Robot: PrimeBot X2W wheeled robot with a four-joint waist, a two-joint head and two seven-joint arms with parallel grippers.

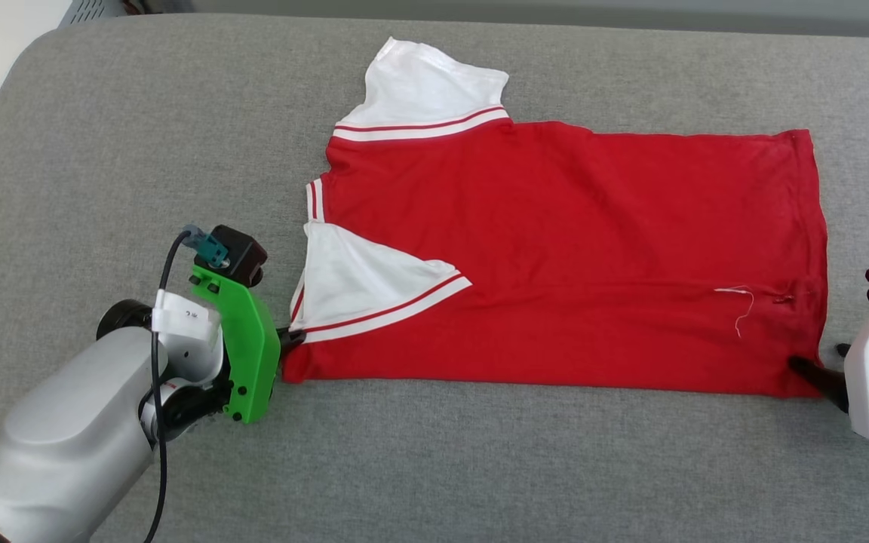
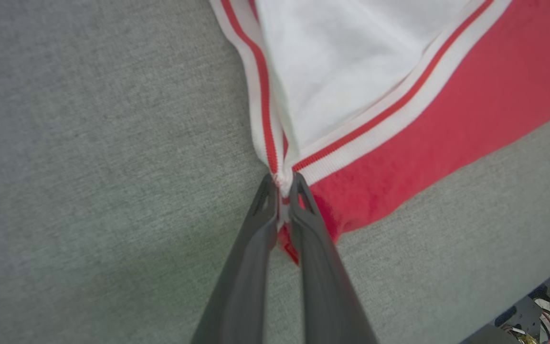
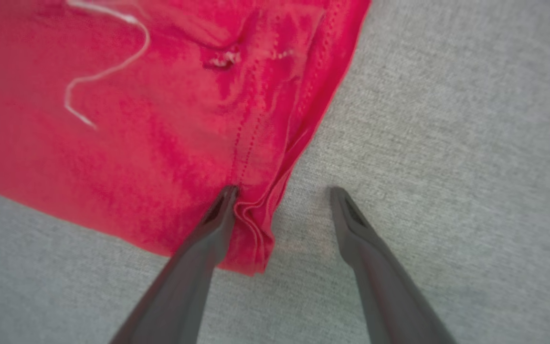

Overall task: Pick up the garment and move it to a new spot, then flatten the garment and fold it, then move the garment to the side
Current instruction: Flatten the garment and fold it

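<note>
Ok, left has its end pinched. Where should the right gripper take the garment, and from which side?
The near hem corner of the garment, from its right end. The folded layers stack there into an edge lying flat on the grey cushion, and the open right gripper straddles it: one finger over fabric, one on bare cushion. The left gripper, shut, holds the opposite end.
</note>
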